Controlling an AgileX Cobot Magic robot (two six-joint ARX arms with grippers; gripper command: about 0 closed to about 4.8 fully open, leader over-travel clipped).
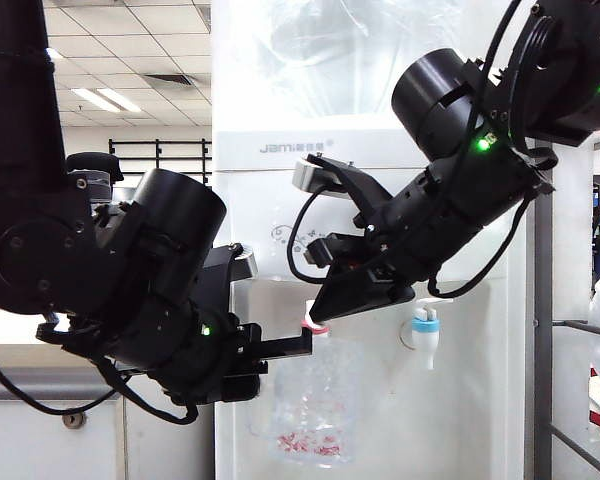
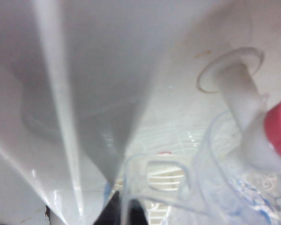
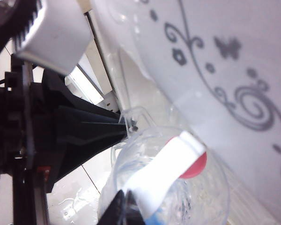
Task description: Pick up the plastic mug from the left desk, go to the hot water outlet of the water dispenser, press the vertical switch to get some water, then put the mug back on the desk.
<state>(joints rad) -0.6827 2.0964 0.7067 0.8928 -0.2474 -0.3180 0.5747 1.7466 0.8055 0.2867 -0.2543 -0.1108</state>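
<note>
The clear plastic mug hangs under the hot water outlet, the white tap with a red collar on the water dispenser. My left gripper is shut on the mug's loop handle, and its dark fingertips pinch the clear strip. My right gripper reaches in from above, shut, its tips against the white vertical switch over the mug's mouth. In the exterior view the switch is partly visible at that gripper's tip.
A second tap with a blue collar sits just right of the red one. The left desk with its round lock stands lower left, behind my left arm. A metal frame stands to the right of the dispenser.
</note>
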